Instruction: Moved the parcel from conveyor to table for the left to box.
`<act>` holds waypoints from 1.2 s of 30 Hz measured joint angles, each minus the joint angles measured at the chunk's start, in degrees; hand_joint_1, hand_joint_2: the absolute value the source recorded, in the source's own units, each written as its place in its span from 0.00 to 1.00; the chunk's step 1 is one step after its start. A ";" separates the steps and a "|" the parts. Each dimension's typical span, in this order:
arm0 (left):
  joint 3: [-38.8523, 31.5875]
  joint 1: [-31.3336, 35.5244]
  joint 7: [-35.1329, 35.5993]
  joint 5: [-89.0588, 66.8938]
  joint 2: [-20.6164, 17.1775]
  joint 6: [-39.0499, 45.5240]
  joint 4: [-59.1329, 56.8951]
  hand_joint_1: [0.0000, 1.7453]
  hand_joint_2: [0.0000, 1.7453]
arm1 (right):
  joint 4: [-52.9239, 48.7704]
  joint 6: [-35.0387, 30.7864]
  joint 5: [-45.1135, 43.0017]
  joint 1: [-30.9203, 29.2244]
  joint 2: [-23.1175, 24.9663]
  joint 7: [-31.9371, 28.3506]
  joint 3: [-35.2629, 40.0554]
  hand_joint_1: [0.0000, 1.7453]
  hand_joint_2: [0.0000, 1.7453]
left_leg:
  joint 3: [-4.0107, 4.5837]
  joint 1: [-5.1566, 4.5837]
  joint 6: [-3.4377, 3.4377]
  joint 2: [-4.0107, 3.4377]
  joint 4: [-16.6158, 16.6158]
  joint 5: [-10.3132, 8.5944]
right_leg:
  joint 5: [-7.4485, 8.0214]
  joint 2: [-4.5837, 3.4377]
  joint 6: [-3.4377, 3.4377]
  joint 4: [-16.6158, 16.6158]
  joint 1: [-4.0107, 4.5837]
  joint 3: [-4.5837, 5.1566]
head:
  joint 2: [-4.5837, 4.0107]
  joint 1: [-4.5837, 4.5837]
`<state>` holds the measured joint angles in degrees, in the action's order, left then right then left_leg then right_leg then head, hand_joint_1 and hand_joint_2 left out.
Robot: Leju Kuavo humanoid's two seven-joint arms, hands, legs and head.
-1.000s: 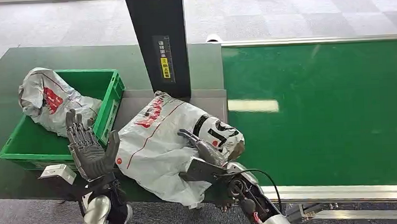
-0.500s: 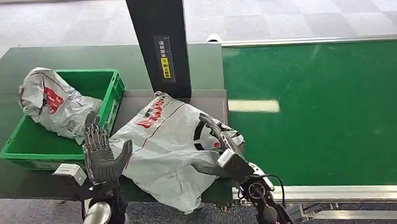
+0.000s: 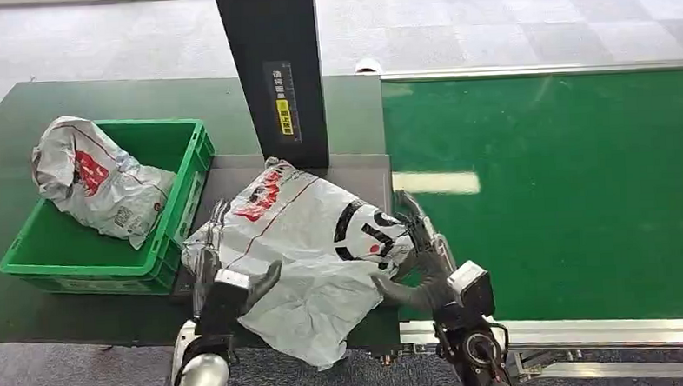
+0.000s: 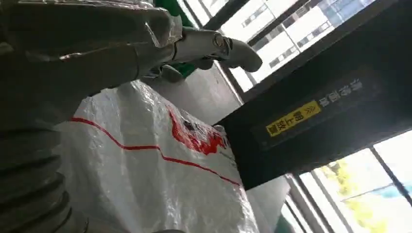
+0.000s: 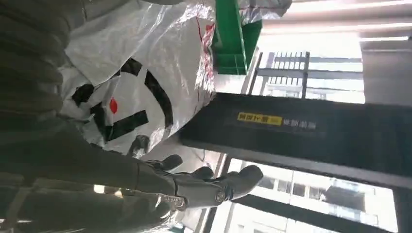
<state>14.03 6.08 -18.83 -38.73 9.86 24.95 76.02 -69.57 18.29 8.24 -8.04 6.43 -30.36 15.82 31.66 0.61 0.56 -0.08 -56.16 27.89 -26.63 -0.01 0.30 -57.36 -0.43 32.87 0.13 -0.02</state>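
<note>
A white parcel (image 3: 301, 247) with red lettering and black marks is seen lying on the grey table (image 3: 354, 171), just in front of the black post (image 3: 272, 74), its near edge hanging over the table's front. It is flanked by both hands. The left hand (image 3: 224, 281) is laid against the parcel's side away from the conveyor, fingers extended along the plastic and apart — nothing is clasped. The right hand (image 3: 424, 263) is placed at the parcel's other side, by the black marks, its fingers spread and straight; whether they touch the plastic cannot be told. In the right wrist view the same fingers (image 5: 214, 187) are shown stretched out beside the parcel (image 5: 141, 77), with the post's yellow label (image 5: 260, 119) beyond. In the left wrist view the fingers are shown extended above the parcel (image 4: 160, 179).

The green conveyor (image 3: 564, 192) is set to the post's right. To the post's left, a green crate (image 3: 177, 187) is stood on the dark surface — a second, crumpled parcel (image 3: 94, 182) is held in it, rising above its rim.
</note>
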 measured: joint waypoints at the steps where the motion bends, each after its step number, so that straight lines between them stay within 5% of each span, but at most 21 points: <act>1: 0.46 0.23 2.64 -5.53 -0.13 1.77 -0.75 0.00 1.00 | -0.15 0.00 -0.09 0.65 0.09 0.04 -0.52 0.00 1.00 | 0.00 0.00 0.00 0.00 0.00 0.00 | 0.00 0.00 0.00 0.00 0.00 0.00 | 0.00 0.00; 7: 1.86 2.01 12.66 -24.93 -0.68 1.98 -5.42 0.00 1.00 | -0.76 -0.42 0.24 3.05 0.68 0.46 -2.51 0.00 1.00 | 0.00 0.00 0.00 -0.02 0.01 0.00 | 0.00 -0.01 0.00 0.00 0.00 0.00 | 0.00 -0.02; 16: 2.17 3.62 15.21 -26.94 -0.37 -5.70 -10.30 0.00 1.00 | -0.76 -0.37 1.40 3.51 1.46 0.61 -3.87 0.00 1.00 | 0.00 0.00 0.00 -0.02 0.00 0.00 | 0.00 -0.01 0.00 0.00 0.00 0.00 | 0.00 0.00; 17: 1.84 3.72 14.56 -24.95 -0.17 -7.64 -10.67 0.78 1.00 | -0.76 -0.28 1.64 3.52 1.57 0.63 -4.06 0.00 1.00 | 0.00 0.00 0.00 -0.02 0.00 0.00 | 0.00 -0.01 0.00 0.00 0.00 -0.01 | 0.00 0.02; 18: 1.51 3.81 13.84 -22.94 0.04 -9.50 -11.07 0.94 1.00 | -0.76 -0.26 1.75 3.56 1.62 0.63 -4.22 0.00 1.00 | 0.00 0.00 0.00 -0.01 0.00 0.00 | 0.00 -0.01 0.00 0.00 0.00 -0.01 | 0.00 -0.02; 19: 1.27 3.89 13.14 -21.44 0.15 -10.94 -11.33 0.98 1.00 | -0.76 -0.20 1.97 3.59 1.68 0.63 -4.28 0.00 1.00 | 0.00 0.00 0.00 -0.01 0.00 0.00 | 0.00 0.00 0.00 0.00 0.00 -0.01 | 0.00 0.00; 36: -0.02 5.22 7.44 -12.13 1.31 -11.96 -14.01 1.00 1.00 | -0.79 0.63 2.40 4.61 2.82 0.61 -6.40 0.00 1.00 | -0.03 0.00 0.00 -0.01 0.00 0.00 | 0.00 -0.01 0.00 0.00 0.00 -0.05 | 0.00 0.00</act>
<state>14.01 11.30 -11.39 -50.86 11.17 12.98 62.01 -70.36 18.93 10.64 -3.43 9.25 -29.75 9.42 31.62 0.61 0.55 -0.09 -56.15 27.89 -26.63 -0.02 0.30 -57.36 -0.43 32.82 0.13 -0.02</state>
